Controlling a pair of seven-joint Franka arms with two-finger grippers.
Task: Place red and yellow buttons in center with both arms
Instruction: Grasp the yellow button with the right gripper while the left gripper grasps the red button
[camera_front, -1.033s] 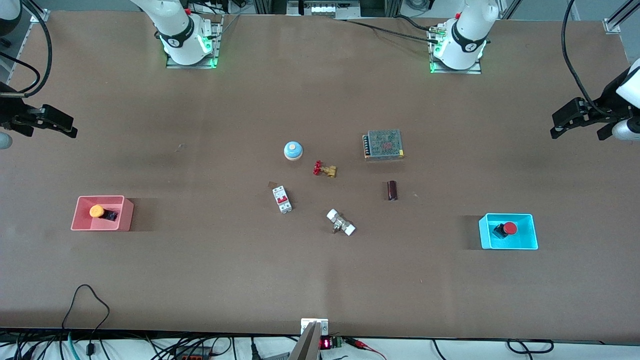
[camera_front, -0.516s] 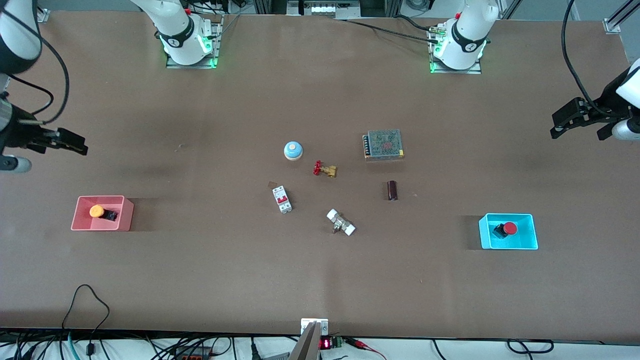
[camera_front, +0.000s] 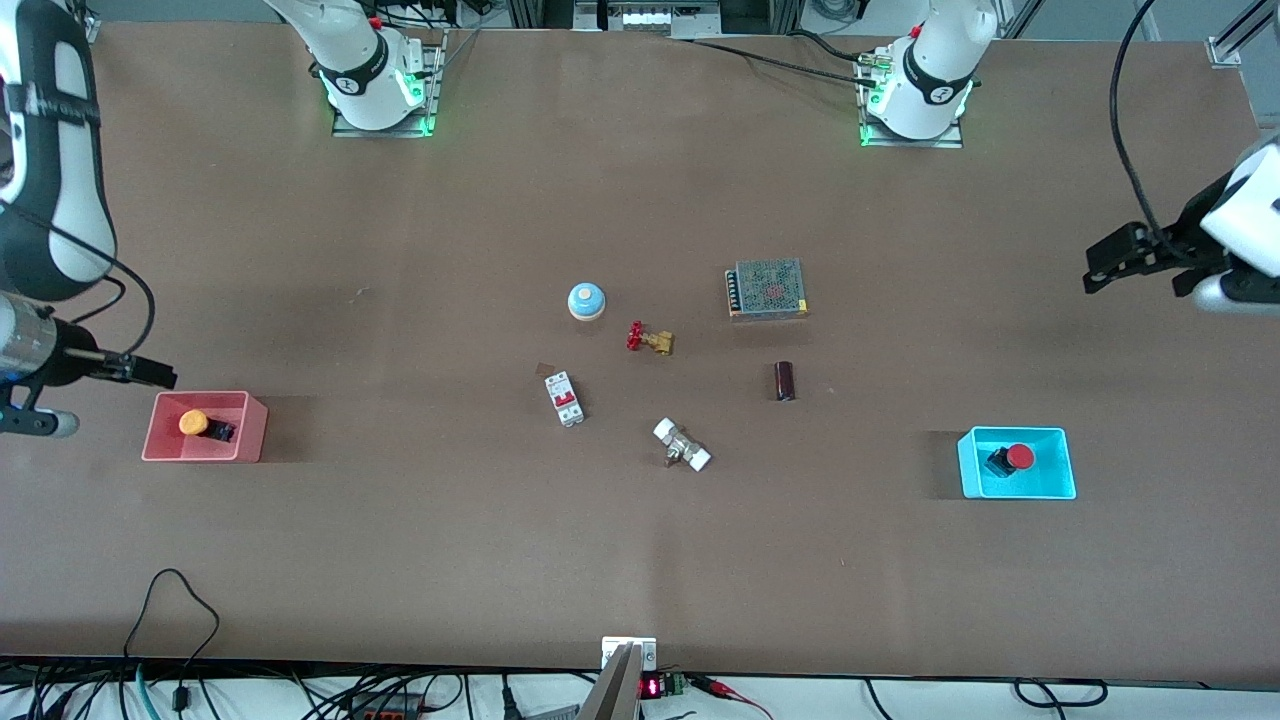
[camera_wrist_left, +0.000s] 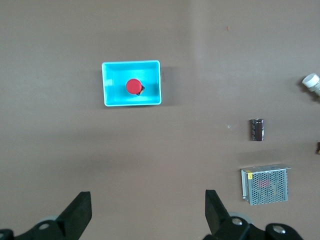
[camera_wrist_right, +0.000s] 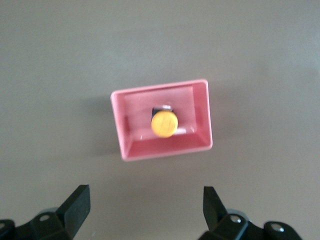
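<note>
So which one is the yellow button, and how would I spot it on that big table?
Look toward the right arm's end of the brown table for the pink bin. The yellow button sits alone inside it, an orange-yellow round cap on a small black body. Its red twin lies in the cyan bin at the left arm's end.

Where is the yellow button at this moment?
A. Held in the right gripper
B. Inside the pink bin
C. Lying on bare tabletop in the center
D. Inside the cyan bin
B. The yellow button sits inside the pink bin, seen also in the right wrist view, while the right gripper hangs open and empty over the table beside that bin.
</note>
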